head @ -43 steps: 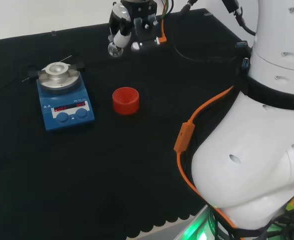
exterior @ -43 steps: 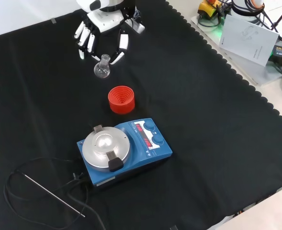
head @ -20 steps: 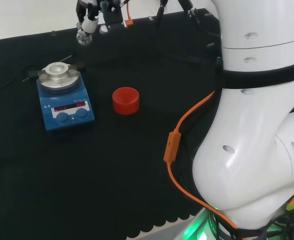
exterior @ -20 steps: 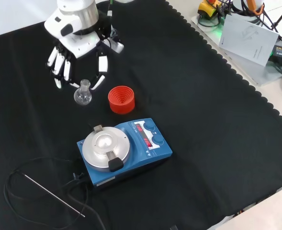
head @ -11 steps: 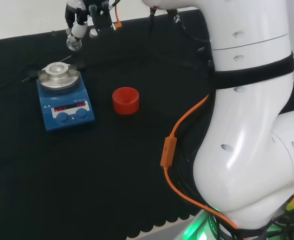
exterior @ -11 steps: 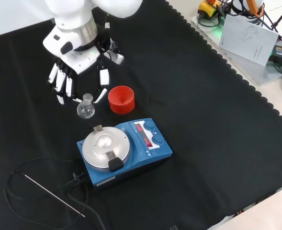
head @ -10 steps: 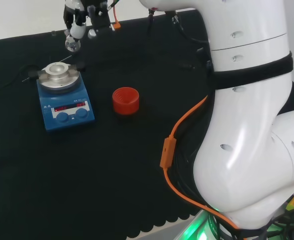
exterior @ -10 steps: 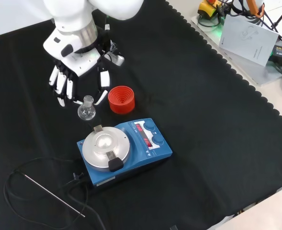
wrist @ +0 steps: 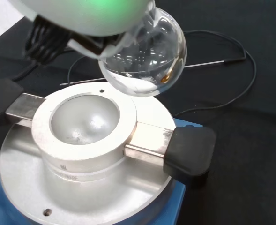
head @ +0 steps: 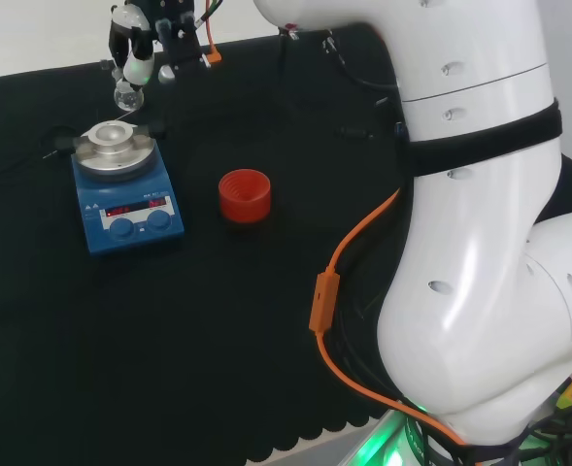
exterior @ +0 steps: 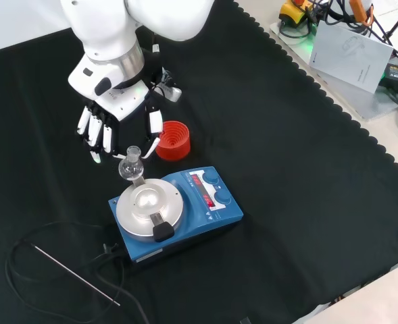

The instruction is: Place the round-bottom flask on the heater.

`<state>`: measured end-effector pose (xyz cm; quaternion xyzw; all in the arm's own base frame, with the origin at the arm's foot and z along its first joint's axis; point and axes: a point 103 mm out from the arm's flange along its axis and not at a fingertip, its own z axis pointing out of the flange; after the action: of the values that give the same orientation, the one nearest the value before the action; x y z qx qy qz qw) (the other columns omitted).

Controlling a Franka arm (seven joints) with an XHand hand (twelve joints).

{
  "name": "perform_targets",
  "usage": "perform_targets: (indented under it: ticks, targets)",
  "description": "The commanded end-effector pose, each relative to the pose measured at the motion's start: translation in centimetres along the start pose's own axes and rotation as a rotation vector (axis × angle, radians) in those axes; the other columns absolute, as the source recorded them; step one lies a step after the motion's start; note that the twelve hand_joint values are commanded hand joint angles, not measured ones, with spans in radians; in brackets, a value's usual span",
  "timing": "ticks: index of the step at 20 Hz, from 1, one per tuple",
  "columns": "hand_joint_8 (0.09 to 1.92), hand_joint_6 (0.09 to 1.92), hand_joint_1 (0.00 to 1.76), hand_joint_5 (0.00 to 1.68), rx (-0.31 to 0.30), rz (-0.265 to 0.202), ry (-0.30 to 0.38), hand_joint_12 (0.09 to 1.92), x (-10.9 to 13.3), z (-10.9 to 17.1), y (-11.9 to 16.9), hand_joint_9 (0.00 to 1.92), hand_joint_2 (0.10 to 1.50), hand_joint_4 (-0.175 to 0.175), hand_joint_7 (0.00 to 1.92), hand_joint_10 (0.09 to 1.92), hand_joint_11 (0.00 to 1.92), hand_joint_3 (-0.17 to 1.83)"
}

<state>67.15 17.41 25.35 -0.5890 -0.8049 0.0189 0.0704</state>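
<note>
- Hanging by its neck, the round-bottom flask (exterior: 131, 165) was held upright in the air, bulb lowest, just off the heater's bowl (wrist: 84, 119) and not yet centred over it.
- The neck was pinched between the curled fingers and thumb of the hand (exterior: 114, 121).
- The heater (exterior: 175, 209) was seen directly below, with the red ribbed stand (exterior: 173, 140) nearby.

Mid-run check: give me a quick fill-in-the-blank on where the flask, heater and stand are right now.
1. The robot hand holds a clear round-bottom ____ by its neck.
2. In the wrist view the flask's bulb hangs above the heater's metal ____.
3. The ribbed stand beside the heater is coloured ____.
4. The heater's casing is coloured ____.

Missing words: flask; bowl; red; blue
</note>
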Motion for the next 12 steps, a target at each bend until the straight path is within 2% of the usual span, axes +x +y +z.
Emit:
perform_targets:
  ticks: [1, 12]
  targets:
    - [0.56, 0.96, 1.14, 1.19, 0.016, -0.012, 0.007, 1.19, 0.6, 0.7, 0.3, 0.86, 0.54, 0.073, 0.66, 0.45, 0.57, 0.97]
    - [0.56, 0.96, 1.14, 1.20, 0.031, -0.035, 0.041, 1.19, 1.9, 2.1, 0.9, 0.86, 0.54, 0.076, 0.66, 0.45, 0.57, 0.97]
